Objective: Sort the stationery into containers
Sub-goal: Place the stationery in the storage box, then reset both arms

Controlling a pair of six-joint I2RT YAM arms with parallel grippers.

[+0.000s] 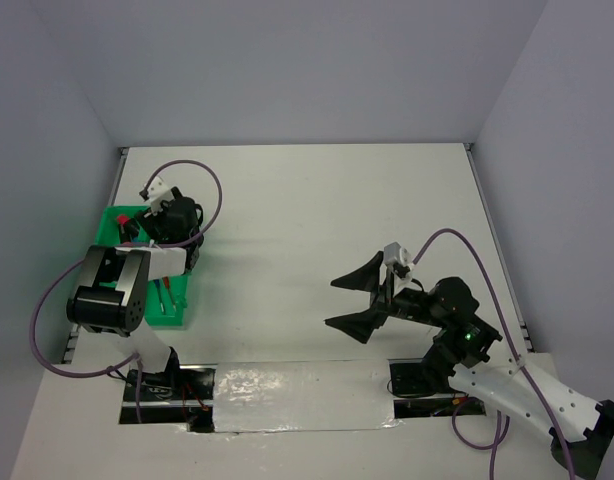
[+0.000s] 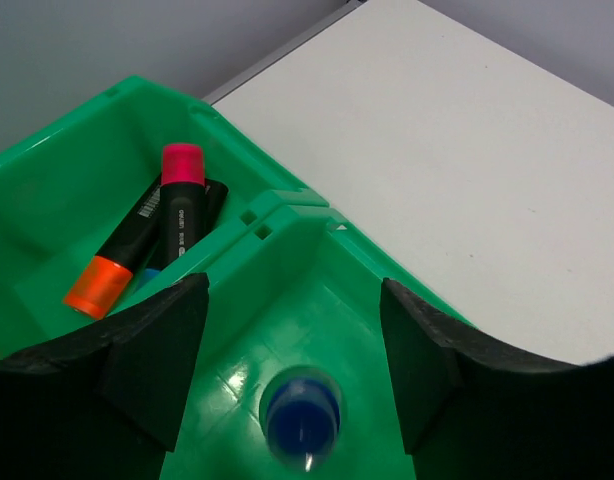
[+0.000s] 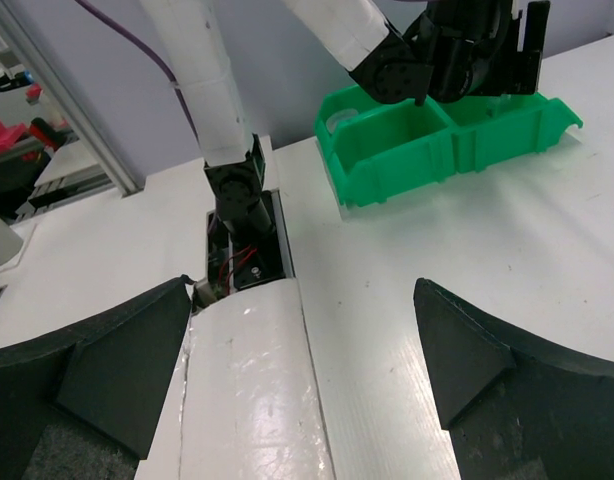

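Observation:
The green tray (image 1: 173, 318) sits at the table's left edge. My left gripper (image 1: 167, 235) hangs over its far end, pointing nearly sideways. In the left wrist view the left gripper (image 2: 292, 330) is open, with nothing touching either jaw. A blue-capped marker (image 2: 301, 417) shows end-on and blurred below the jaws, inside a compartment of the tray (image 2: 287, 215). An orange-black highlighter (image 2: 117, 262) and a pink-black highlighter (image 2: 180, 200) lie in the neighbouring compartment. A thin red pen (image 1: 165, 296) lies in a near compartment. My right gripper (image 1: 332, 302) is open and empty over bare table.
In the right wrist view the open right gripper (image 3: 302, 300) hovers over bare table beyond a glossy white strip (image 3: 247, 400) near the arm bases. The tray (image 3: 397, 160) and left arm (image 3: 457, 50) are far off. White table spreads between the arms; grey walls enclose it.

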